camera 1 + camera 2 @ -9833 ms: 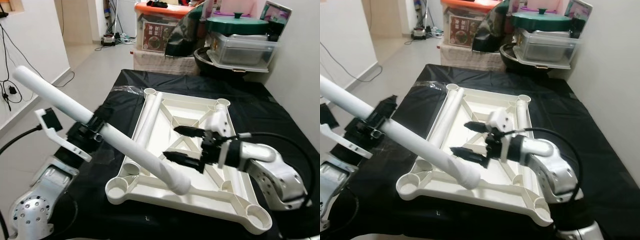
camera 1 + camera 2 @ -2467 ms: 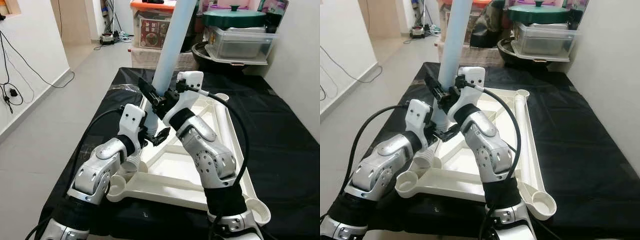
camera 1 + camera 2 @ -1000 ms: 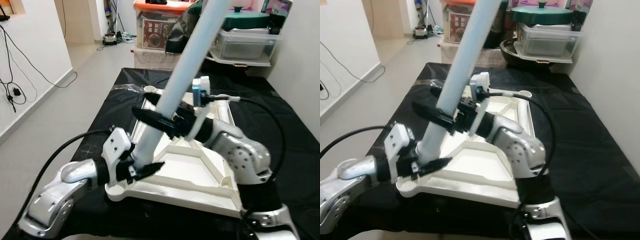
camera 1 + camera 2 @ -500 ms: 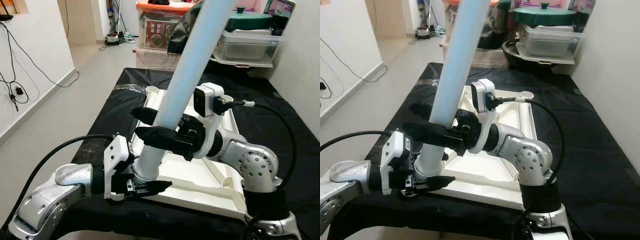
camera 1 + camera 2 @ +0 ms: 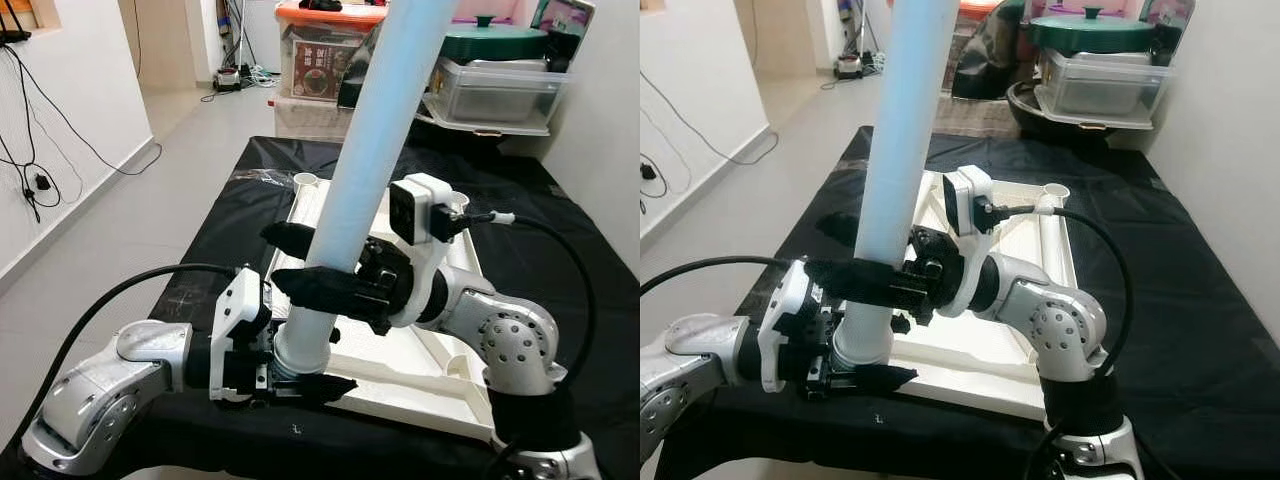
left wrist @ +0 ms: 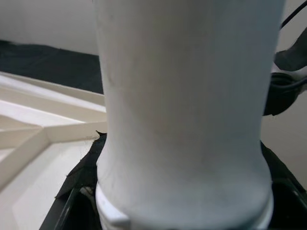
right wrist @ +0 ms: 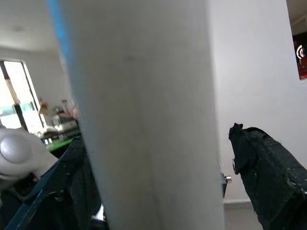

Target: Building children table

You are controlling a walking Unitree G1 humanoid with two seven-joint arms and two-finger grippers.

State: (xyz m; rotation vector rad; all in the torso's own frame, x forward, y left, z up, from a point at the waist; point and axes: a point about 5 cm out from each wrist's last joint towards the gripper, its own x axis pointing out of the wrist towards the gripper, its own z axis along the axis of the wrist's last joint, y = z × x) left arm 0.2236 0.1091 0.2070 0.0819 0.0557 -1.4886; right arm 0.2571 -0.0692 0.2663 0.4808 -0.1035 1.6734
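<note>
Table leg (image 5: 372, 165), a long white tube, is held almost straight up in the air above the white table frame (image 5: 440, 372). The frame lies upside down on the black tabletop (image 5: 590, 300). The left tool (image 5: 300, 375) is clenched around the bottom of the leg, above the frame. The right tool (image 5: 305, 262) grips the leg a bit higher up. This leg is not yet in a socket. Another leg (image 5: 312, 195) lies in the frame, so more legs are left to do. Half a second ago the leg leaned more; now it is held straighter.
</note>
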